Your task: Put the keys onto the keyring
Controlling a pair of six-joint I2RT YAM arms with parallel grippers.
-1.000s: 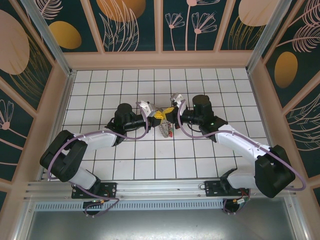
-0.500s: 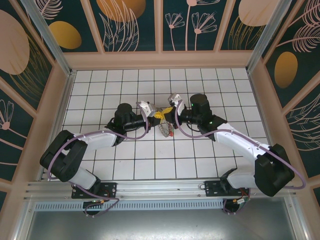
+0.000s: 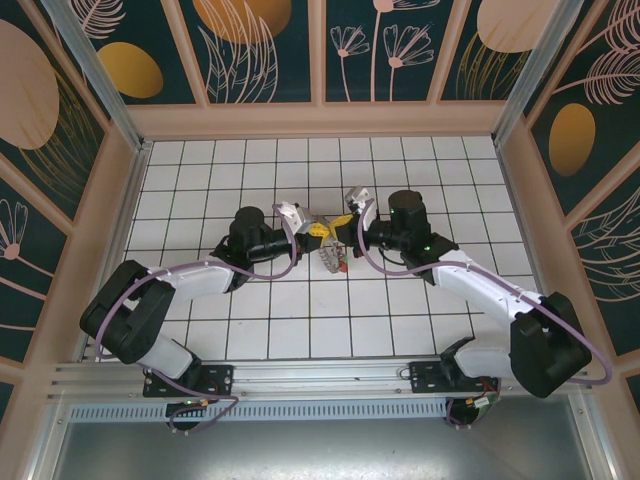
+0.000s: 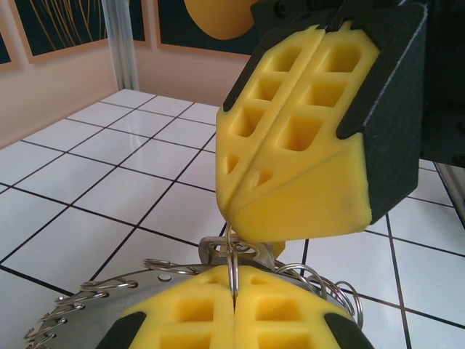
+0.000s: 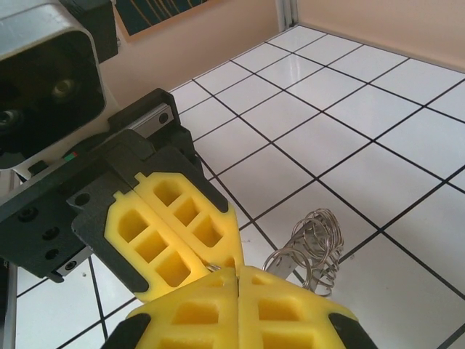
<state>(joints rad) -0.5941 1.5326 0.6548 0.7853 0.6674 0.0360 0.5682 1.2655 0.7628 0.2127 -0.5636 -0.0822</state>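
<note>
Left gripper (image 4: 234, 305) and right gripper (image 4: 225, 207) both clench one thin loop (image 4: 232, 263), seemingly part of the keyring (image 3: 330, 254) at five o'clock of them; opposite pulls could slip it or bend it.

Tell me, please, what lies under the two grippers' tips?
The keyring, fringed with wire loops, shows below the shut left gripper and right gripper; their yellow pads cover its middle, so any keys there are hidden.
</note>
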